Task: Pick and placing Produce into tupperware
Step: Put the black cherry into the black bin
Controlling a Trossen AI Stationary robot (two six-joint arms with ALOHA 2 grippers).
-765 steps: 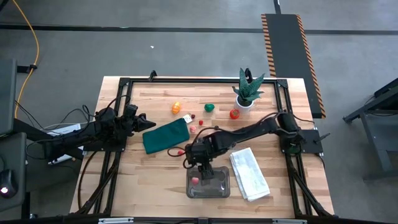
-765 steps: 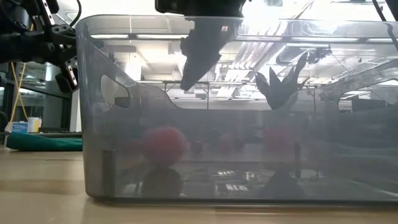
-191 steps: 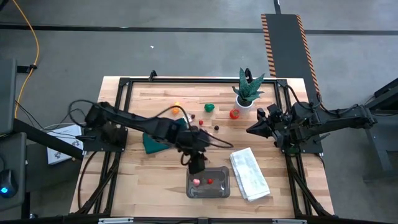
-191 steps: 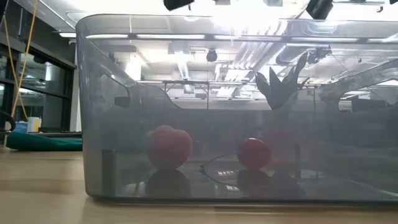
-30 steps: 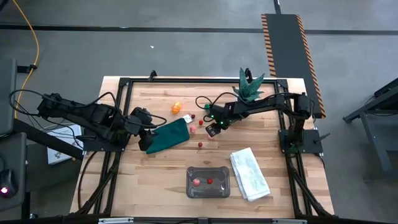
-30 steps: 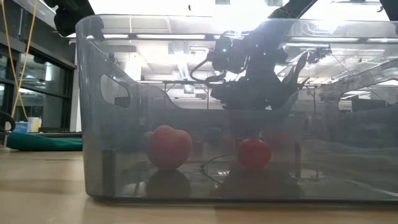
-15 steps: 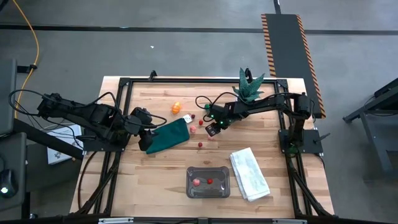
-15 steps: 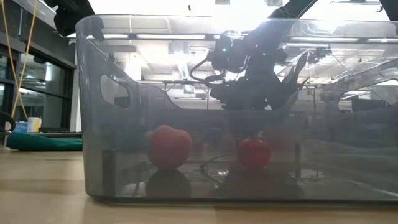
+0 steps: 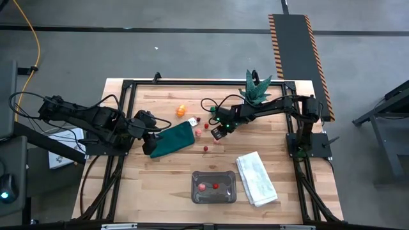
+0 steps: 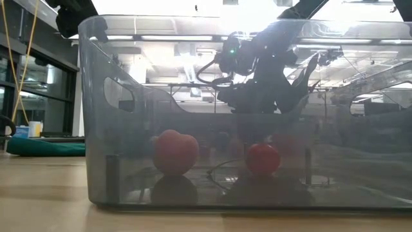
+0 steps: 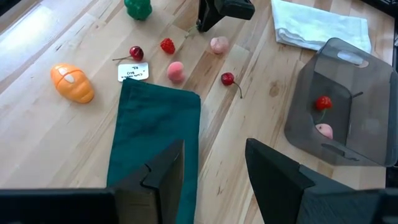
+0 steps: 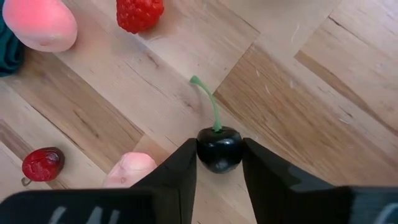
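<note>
The clear grey tupperware (image 9: 214, 187) stands near the table's front edge and holds a pink piece (image 9: 202, 186) and a red piece (image 9: 216, 186). Loose produce lies mid-table: an orange piece (image 9: 181, 110), a green piece (image 9: 215, 110), a red cherry (image 9: 206, 149), a strawberry (image 12: 140, 14) and pink pieces (image 12: 38, 23). My right gripper (image 9: 217, 133) is down among them, shut on a dark cherry (image 12: 219, 149). My left gripper (image 11: 211, 180) is open and empty above the near end of the dark green cloth (image 9: 170, 138). My right gripper pinches the dark cherry's round body (image 12: 203, 153) between its two fingers, one on each side. The fingers come from above, pointing down. The cherry lies on the table top with its green stem (image 12: 210, 102) pointing away from the fingers.
A folded white towel (image 9: 255, 179) lies right of the tupperware. The green potted plant (image 9: 255, 89) stands at the far right, beside my right arm. A small white tag (image 11: 133, 71) lies at the cloth's far end. Bare wood shows left of the tupperware.
</note>
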